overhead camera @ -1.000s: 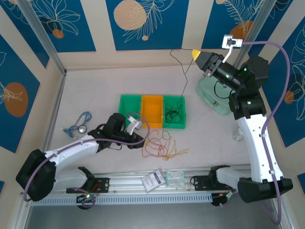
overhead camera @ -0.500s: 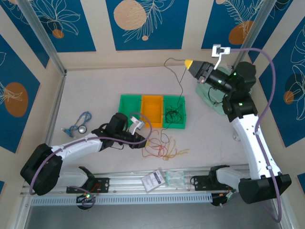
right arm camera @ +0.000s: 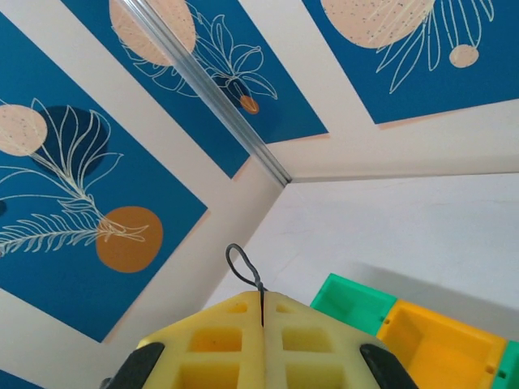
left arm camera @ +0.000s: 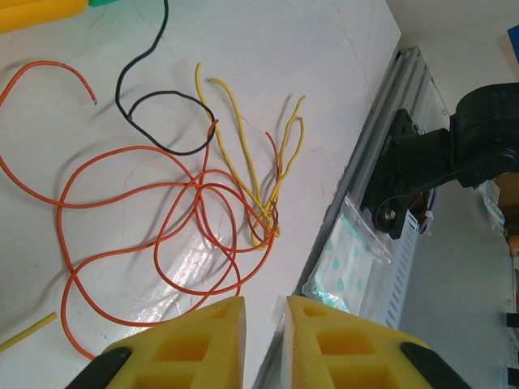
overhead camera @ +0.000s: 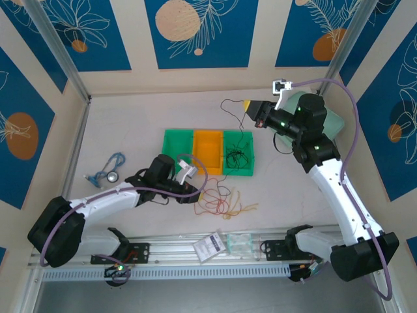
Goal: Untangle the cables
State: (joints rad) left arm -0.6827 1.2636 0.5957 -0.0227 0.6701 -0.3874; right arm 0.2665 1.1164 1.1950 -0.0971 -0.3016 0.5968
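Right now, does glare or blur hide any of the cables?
Left wrist: a patch of glare on the table under the red cables, which read sharp. Right wrist: crisp, dark cable clear against the wall. Top external: even light, soft shadows, no blur.

The pale worktop carries three joined bins, green, orange and green, at mid-frame, loose red, yellow and black cables just below them, a blue cord at left and a pale green box at upper right.
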